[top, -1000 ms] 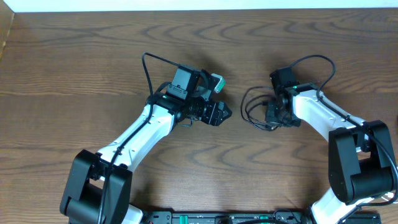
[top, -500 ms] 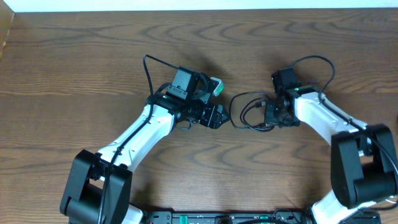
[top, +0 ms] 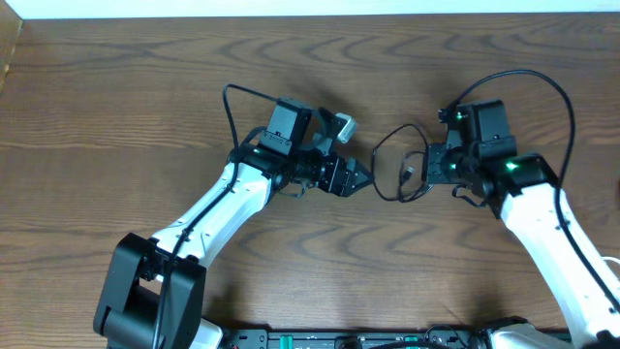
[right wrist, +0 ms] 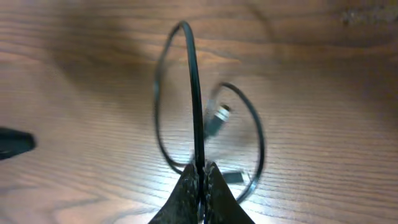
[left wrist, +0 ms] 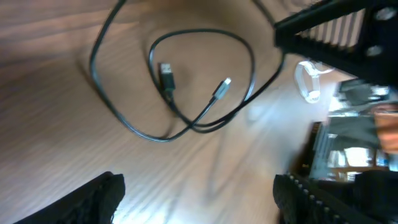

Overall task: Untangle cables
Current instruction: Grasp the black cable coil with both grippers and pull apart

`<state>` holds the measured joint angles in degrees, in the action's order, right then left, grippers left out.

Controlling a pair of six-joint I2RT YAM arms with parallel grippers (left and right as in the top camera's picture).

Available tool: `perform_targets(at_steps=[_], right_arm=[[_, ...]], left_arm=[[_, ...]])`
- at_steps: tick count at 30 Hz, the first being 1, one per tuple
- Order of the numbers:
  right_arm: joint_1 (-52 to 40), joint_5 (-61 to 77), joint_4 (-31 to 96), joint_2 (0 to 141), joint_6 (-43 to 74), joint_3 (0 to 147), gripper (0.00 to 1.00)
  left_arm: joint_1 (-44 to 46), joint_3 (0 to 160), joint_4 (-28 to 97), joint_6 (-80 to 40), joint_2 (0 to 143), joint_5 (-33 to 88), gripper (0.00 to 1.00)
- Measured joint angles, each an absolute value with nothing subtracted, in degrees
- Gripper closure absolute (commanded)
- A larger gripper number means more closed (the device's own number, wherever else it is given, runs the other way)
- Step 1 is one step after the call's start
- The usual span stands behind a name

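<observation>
Cable: a thin black cord with small plug ends (left wrist: 253,62) hangs in a loose loop above the brown wood-grain table (top: 116,87), between my two grippers.
Cable shape: in the left wrist view one closed loop crosses itself low down, and a longer strand sweeps out to the left and up out of view.
Plug ends: a dark flat plug (left wrist: 166,74) and a slimmer silver-tipped plug (left wrist: 221,89) both sit inside the loop, near each other but apart.
Right gripper (right wrist: 200,177): my fingers are pressed together on a strand of the black cord. That strand rises straight up from the pinch in the right wrist view, with the rest of the loop curving out on both sides.
Left gripper (left wrist: 199,183): my fingers are spread wide with bare table between them. They touch nothing, and the loop hangs just ahead of the tips.
White cord: a thin white cord loop (left wrist: 298,79) shows beyond the black one, beside my right arm's dark body and well apart from the black loop. It is too blurred to make out its ends.
</observation>
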<state>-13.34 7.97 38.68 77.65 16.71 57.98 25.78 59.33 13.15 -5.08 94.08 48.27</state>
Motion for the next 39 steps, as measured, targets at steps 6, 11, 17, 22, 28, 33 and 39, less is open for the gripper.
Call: perform_targets(at_steps=[6,11,17,22,28,33,39], right_arm=[[-13.3,11.1,39.4,77.0,16.4,58.0,0.99],[-13.3,15.2,39.6,76.9,15.2,58.0,0.99],[-12.5,19.2,43.3,74.5,11.6,58.0,0.99],[-11.1,20.3,47.7,68.4,8.1,58.0,0.99],[-10.2,24.1,49.5,61.6,5.1,58.0,0.99],[-10.2,27.8,49.5,58.8,4.2,58.0,0.99],[-10.2,30.6,49.5,58.6,3.8,58.0,0.99]], left_arm=[[25.8,59.3,9.0,-5.1,94.1,54.3,0.12],[25.8,59.3,4.4,-4.4,94.1,55.7,0.09],[25.8,59.3,1.8,1.0,94.1,54.7,0.06],[25.8,59.3,1.3,5.7,94.1,53.8,0.00],[25.8,59.3,1.2,12.1,94.1,58.2,0.00],[25.8,59.3,1.0,17.5,94.1,65.1,0.01],[25.8,59.3,1.0,20.9,94.1,69.4,0.02]])
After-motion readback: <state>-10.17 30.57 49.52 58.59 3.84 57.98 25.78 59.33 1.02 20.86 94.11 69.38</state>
